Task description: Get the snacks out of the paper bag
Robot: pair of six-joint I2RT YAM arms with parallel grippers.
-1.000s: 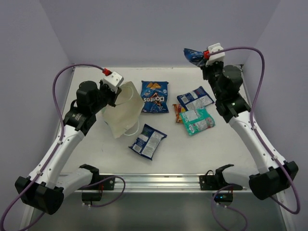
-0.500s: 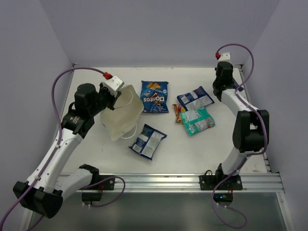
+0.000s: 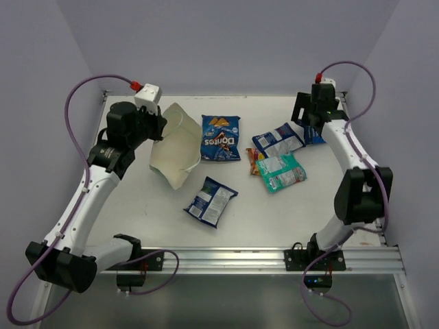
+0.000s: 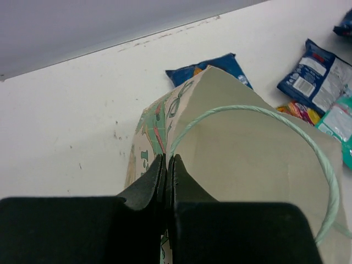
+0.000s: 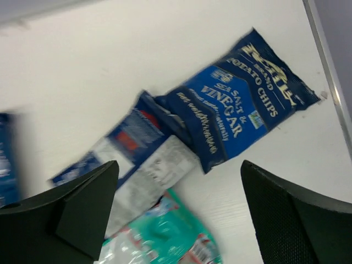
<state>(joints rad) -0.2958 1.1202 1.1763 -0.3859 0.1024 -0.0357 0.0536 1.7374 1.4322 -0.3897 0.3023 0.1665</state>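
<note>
Because the paper bag (image 3: pixel 175 147) is thin and crumples easily, I judge its folded rim the best place to hold. My left hand (image 4: pixel 165 165) pinches that rim, wrist raised, bag tilted. To the right of the bag the snacks (image 3: pixel 220 137) lie flat on the bench (image 3: pixel 274 219) — light, slippery foil. Furthest from the bag, my right hand (image 5: pixel 179 170) hovers, spread wide, above a blue vinegar packet (image 5: pixel 236 104).

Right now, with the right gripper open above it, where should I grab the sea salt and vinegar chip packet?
Take the vinegar packet by its free crimped end, the one toward the right edge of the table. That end lies on bare tabletop, while the opposite end overlaps the blue-and-white packet. I'd lower the right gripper straight down, jaws across that end.
</note>
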